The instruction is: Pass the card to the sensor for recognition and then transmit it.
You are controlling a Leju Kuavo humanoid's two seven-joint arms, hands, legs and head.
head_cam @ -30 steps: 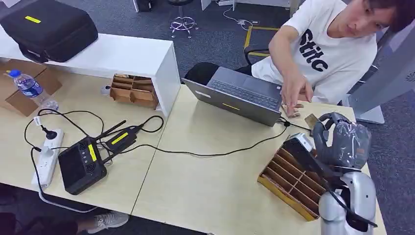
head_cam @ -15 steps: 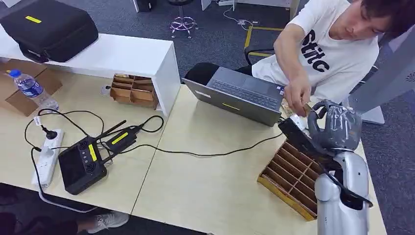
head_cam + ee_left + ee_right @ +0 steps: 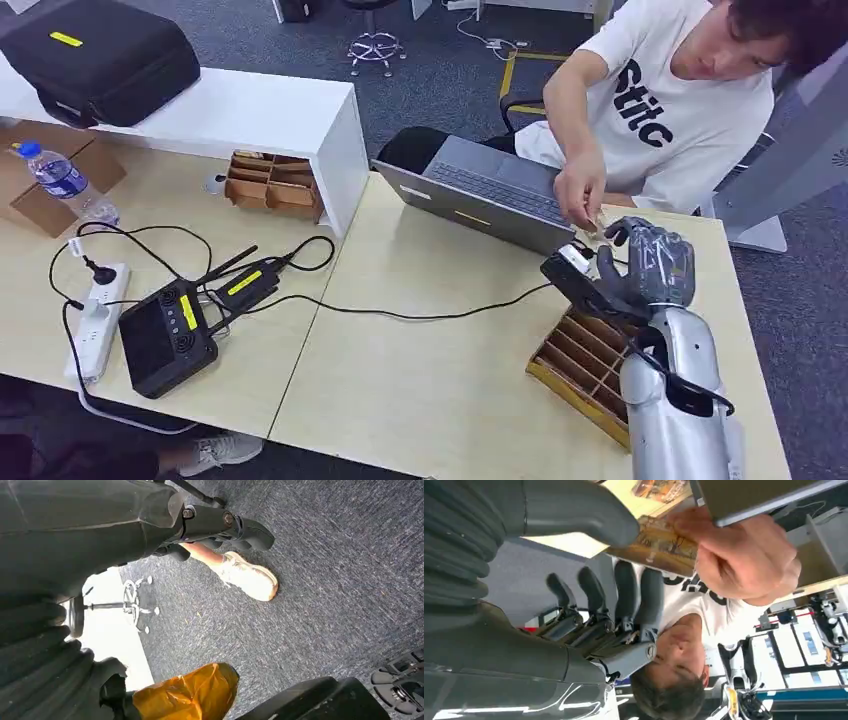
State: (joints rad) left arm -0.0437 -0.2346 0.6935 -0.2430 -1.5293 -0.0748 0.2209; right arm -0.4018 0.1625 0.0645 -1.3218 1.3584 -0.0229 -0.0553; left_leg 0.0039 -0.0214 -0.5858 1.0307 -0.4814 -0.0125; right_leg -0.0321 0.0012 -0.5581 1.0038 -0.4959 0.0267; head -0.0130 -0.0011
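A picture-printed card (image 3: pixel 597 222) sits just in front of the laptop's near corner. My right hand (image 3: pixel 650 265) pinches it between thumb and fingers. In the right wrist view the card (image 3: pixel 659 545) lies between my thumb (image 3: pixel 574 510) and the nearest fingers (image 3: pixel 650 595). A person's hand (image 3: pixel 744 555) grips its other end; the person's hand (image 3: pixel 580 190) reaches down from across the table. My left hand (image 3: pixel 45 665) hangs over the floor, with its fingers in view.
A grey laptop (image 3: pixel 490 195) stands open beside the card. A wooden slotted tray (image 3: pixel 585 365) lies under my right forearm. A black cable (image 3: pixel 400 315) crosses the table from a black controller (image 3: pixel 165 340). A power strip (image 3: pixel 95 320), a bottle (image 3: pixel 62 182) and a white shelf (image 3: pixel 250 115) are to the left.
My right hand has swung left toward the laptop with the card. The person's hand rose from the table and took hold of the card's other end.
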